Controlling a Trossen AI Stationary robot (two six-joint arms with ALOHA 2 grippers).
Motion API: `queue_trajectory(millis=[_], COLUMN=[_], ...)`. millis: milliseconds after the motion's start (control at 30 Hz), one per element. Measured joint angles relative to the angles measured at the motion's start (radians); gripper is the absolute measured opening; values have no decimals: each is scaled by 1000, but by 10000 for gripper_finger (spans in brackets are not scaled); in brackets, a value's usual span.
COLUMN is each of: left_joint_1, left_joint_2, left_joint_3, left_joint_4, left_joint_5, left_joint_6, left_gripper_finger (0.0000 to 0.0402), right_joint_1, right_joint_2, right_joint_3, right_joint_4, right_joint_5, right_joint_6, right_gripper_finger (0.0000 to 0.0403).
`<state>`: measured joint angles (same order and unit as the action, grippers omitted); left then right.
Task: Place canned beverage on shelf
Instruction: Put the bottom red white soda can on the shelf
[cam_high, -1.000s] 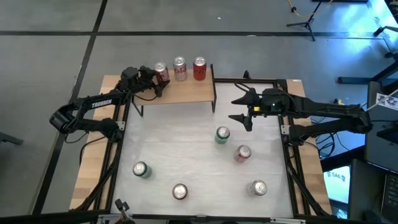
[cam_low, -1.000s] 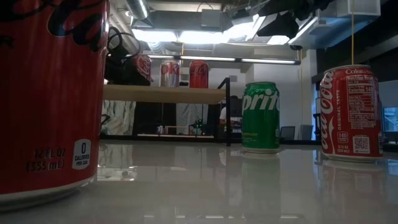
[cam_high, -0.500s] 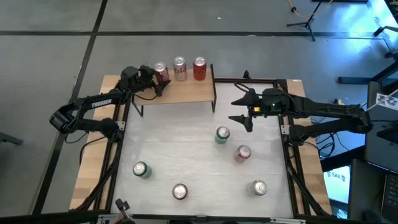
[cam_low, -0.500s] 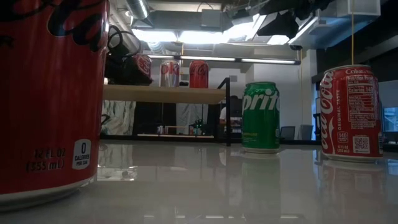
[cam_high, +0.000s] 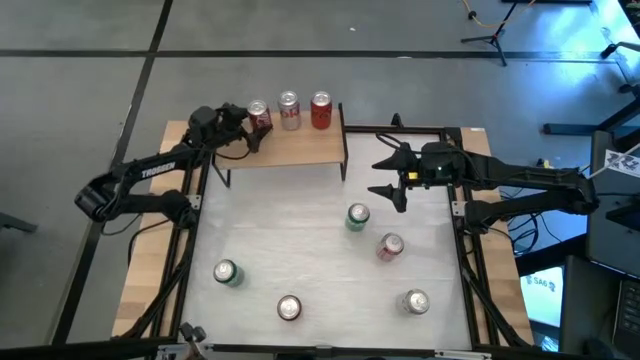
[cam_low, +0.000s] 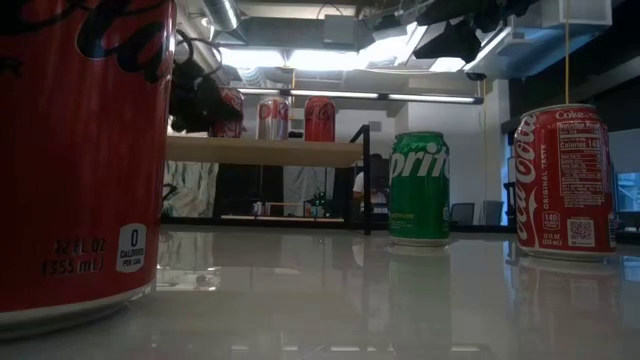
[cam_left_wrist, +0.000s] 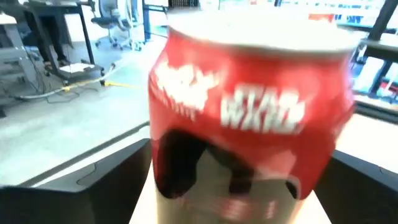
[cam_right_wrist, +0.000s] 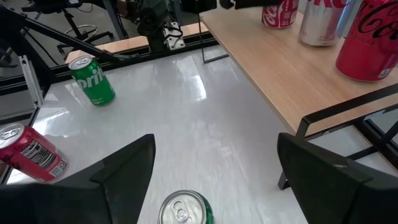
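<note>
We see the left gripper (cam_high: 243, 131) at the left end of the small light-wood shelf on black legs (cam_high: 300, 148), fingers spread wide on either side of the red Star Wars cola can (cam_high: 259, 117), which stands on the shelf's back edge beside a silver can (cam_high: 289, 110) and a red can (cam_high: 321, 110). The right gripper (cam_high: 388, 176) hovers wide open near the white worktop's (cam_high: 300, 235) far right corner.
</note>
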<state>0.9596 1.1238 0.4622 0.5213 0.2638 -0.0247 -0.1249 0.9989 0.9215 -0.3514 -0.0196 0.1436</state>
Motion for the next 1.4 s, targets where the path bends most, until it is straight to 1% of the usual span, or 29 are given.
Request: queue_trajectory(millis=[367, 567, 667, 933, 1067, 1200, 1400], left_joint_1=[-1, -26, -47, -97, -102, -102, -102], left_joint_2=[-113, -123, -122, -107, -107, -107, -107], left_joint_3=[0, 0, 0, 0, 0, 0, 0], left_joint_4=[-24, -18, -16, -13, -11, -10, -10], left_joint_5=[12, 4, -31, -187, -210, -215, -217], left_joint_6=[-28, -52, -47, 11, 34, 35, 44], left_gripper_finger=[396, 396, 396, 396, 394, 377, 332], right_joint_1=[0, 0, 0, 0, 0, 0, 0], right_joint_2=[0, 0, 0, 0, 0, 0, 0], right_joint_3=[0, 0, 0, 0, 0, 0, 0], right_joint_4=[0, 0, 0, 0, 0, 0, 1], right_joint_5=[0, 0, 0, 0, 0, 0, 0], right_joint_6=[0, 0, 0, -3, -19, -22, -22], right_gripper_finger=[331, 331, 331, 331, 331, 331, 331])
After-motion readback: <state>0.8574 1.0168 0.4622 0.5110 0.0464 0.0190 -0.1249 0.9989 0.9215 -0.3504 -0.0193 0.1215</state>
